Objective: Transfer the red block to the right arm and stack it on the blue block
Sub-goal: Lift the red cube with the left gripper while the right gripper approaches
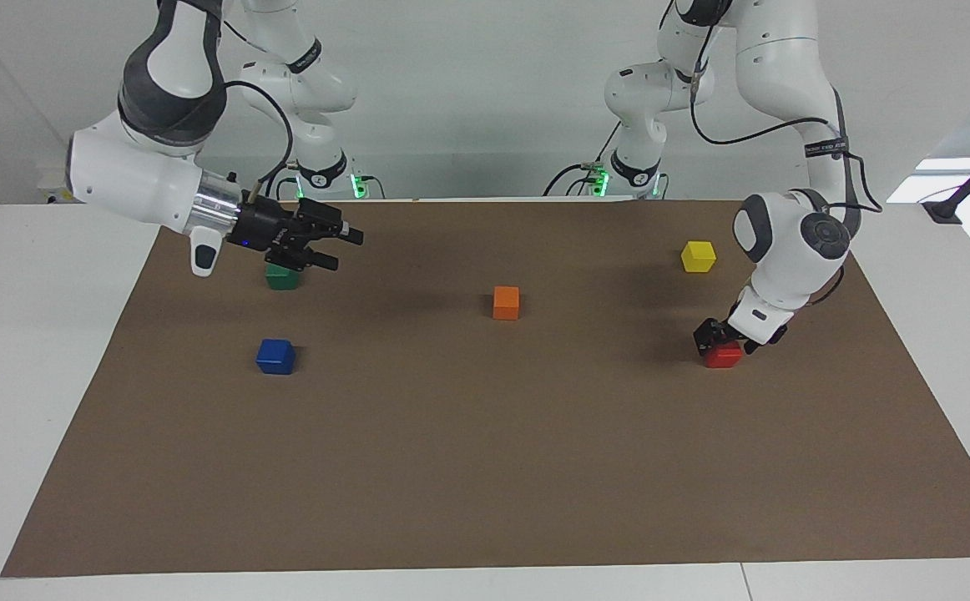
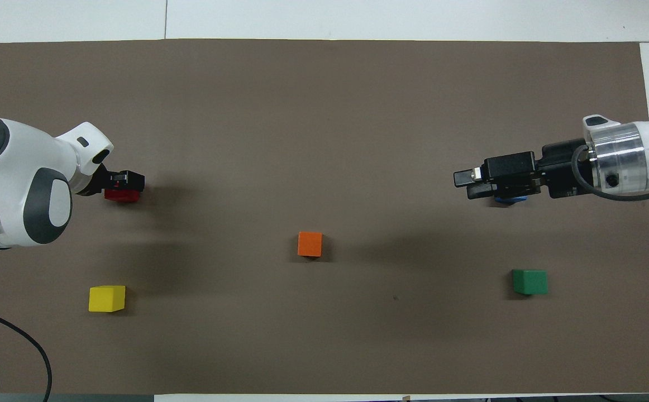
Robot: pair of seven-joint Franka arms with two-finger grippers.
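Note:
The red block [image 1: 724, 356] sits on the brown mat [image 1: 485, 467] toward the left arm's end; it also shows in the overhead view [image 2: 122, 195]. My left gripper [image 1: 725, 340] is down on it, pointing down, and still open around it. The blue block [image 1: 275, 356] sits on the mat toward the right arm's end. My right gripper [image 1: 340, 249] is raised, slants downward, points toward the table's middle and is open and empty. In the overhead view the right gripper [image 2: 466, 185] covers most of the blue block [image 2: 510, 199].
An orange block [image 1: 506, 302] sits mid-mat. A yellow block [image 1: 698, 256] lies nearer to the robots than the red block. A green block [image 1: 282, 279] lies nearer to the robots than the blue block, partly covered by the right gripper in the facing view.

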